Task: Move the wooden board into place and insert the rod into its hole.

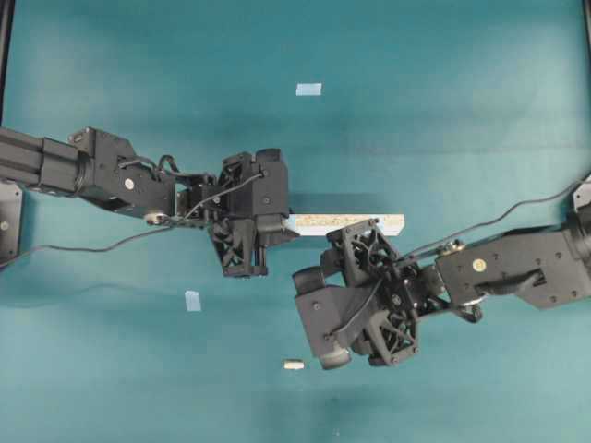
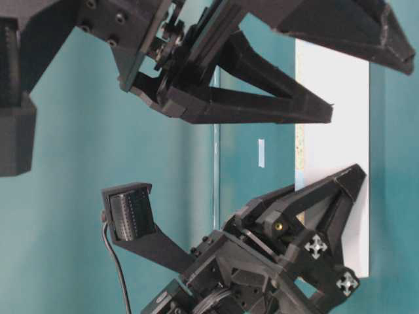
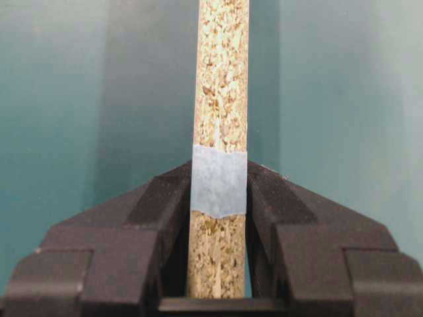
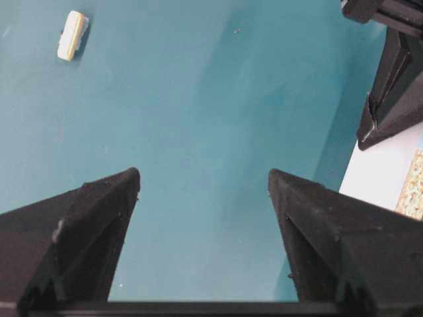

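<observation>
The left gripper (image 3: 218, 218) was clamped on the wooden board (image 3: 221, 86), its two black fingers (image 3: 165, 211) pressed against the board's opposite faces at a light-blue patch (image 3: 219, 181) near the held end. The board stood on its narrow edge between the fingers, with its speckled edge facing the wrist camera, and ran straight out from the gripper away from the wrist. In the overhead view the board (image 1: 346, 222) extended from the left gripper (image 1: 277, 224) toward the right arm, its far end passing just beside the body of the right gripper (image 1: 309, 318).

The right gripper (image 4: 203, 181) stood with its fingers wide apart and nothing between them; only the teal table (image 4: 198, 99) showed in the gap. The rod (image 4: 71, 35) lay on the table ahead of that gripper and off to the left in its wrist view, apart from both fingertips. Overhead, the rod (image 1: 294, 365) lay just beside the open gripper and well apart from the board. Two pale-blue tape squares (image 1: 308, 89) lay on the table, away from both grippers.
</observation>
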Controlling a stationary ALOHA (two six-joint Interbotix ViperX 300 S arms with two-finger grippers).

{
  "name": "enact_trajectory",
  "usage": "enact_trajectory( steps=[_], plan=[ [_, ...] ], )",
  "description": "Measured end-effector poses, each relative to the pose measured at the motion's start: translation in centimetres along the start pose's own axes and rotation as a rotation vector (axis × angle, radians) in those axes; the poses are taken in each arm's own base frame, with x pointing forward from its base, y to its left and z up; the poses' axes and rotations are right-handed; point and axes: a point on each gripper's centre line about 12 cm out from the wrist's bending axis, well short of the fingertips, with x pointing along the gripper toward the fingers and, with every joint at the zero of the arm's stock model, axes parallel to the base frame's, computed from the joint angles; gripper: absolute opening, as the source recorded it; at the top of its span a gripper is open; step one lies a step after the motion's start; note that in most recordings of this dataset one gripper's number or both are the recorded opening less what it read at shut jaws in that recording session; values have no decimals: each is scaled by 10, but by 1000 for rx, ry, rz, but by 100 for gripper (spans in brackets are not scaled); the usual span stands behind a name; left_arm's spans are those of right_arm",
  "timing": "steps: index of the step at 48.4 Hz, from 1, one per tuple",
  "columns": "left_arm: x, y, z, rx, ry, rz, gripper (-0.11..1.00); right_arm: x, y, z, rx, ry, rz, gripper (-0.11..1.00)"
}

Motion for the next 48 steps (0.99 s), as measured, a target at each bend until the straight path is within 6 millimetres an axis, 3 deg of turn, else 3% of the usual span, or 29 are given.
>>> enact_trajectory(
  steps=[12,21,24,35,48],
  plan=[
    [1,1,1,-1,2,1,25,0,0,0,0,0,0,85],
    [1,1,0,-1,9,1,70,0,0,1,0,-5,1,85],
    [1,1,-1,-2,15,1,79,-1,0,2,2,-5,0,85],
    [-1,2,-3,-4,54,1,78,-1,0,3,2,-9,1,85],
    [-20,2,-13,-5,104,-2,78,-5,0,16,62,-29,0,85]
  ],
)
